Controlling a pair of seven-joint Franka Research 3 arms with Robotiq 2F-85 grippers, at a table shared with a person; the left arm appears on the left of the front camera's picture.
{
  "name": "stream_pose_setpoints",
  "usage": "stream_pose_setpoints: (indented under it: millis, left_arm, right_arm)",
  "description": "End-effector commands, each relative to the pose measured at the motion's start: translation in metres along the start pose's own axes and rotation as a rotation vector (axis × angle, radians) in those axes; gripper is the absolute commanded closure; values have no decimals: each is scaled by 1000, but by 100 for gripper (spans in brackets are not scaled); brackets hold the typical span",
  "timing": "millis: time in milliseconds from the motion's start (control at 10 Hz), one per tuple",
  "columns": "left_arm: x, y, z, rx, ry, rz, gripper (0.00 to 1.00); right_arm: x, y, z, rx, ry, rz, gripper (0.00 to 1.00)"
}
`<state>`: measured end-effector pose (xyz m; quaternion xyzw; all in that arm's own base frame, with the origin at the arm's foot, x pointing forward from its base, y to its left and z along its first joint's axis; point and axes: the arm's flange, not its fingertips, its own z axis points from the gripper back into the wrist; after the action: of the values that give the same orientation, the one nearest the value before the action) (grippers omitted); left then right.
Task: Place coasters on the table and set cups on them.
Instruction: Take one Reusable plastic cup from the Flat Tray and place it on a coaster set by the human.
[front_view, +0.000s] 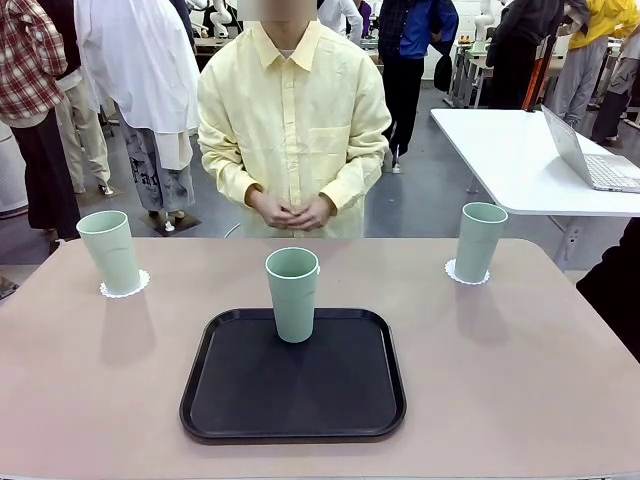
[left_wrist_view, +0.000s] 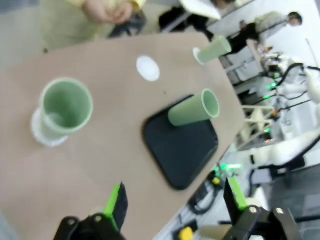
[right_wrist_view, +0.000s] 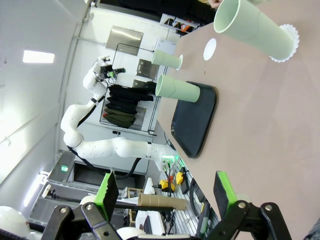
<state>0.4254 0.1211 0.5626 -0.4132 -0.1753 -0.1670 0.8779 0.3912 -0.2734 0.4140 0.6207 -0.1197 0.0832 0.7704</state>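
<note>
Task progress, front view. Two of the three cups are set on coasters on the desk (front_view: 520, 360). The left cup (front_view: 110, 250), at upper left of the frame, stands upright on the left coaster (front_view: 125, 286). The right cup (front_view: 481, 240), at upper right, stands upright on the right coaster (front_view: 464, 272). The third cup (front_view: 292, 293) stands upright at centre frame, on the far part of the black tray (front_view: 300, 400) and on no coaster.

Left wrist view. The third coaster (left_wrist_view: 148, 68) lies bare on the desk at upper centre of the frame, beyond the tray and apart from the third cup. All three coasters therefore appear to be placed. The step judged to remain is moving the third cup from the tray onto this bare coaster.

End effectors. The left end effector (left_wrist_view: 175, 200), at the bottom edge of the left wrist view, has its jaws spread wide, with nothing between the green pads and nothing touched. The right end effector (right_wrist_view: 165, 192), at the bottom edge of the right wrist view, is likewise spread wide and empty, well apart from every cup. The person's hands (front_view: 290, 212) are clasped at upper centre of the front view, off the desk.
</note>
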Motion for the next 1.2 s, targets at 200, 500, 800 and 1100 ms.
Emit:
stream_pose_setpoints:
  millis: [200, 500, 800, 1100]
  left_arm:
    - [16, -44, -114, 169, 252, -361, 0]
    - [15, -51, -190, 292, 362, -635, 0]
    - [32, -36, -236, 335, 397, -739, 0]
    - [28, -37, -242, 333, 401, -716, 0]
  right_arm:
    - [0, 0, 0, -1, -1, -4, 0]
    - [0, 0, 0, -1, -1, -4, 0]
    - [0, 0, 0, -1, -1, -4, 0]
    - [0, 0, 0, -1, -1, -4, 0]
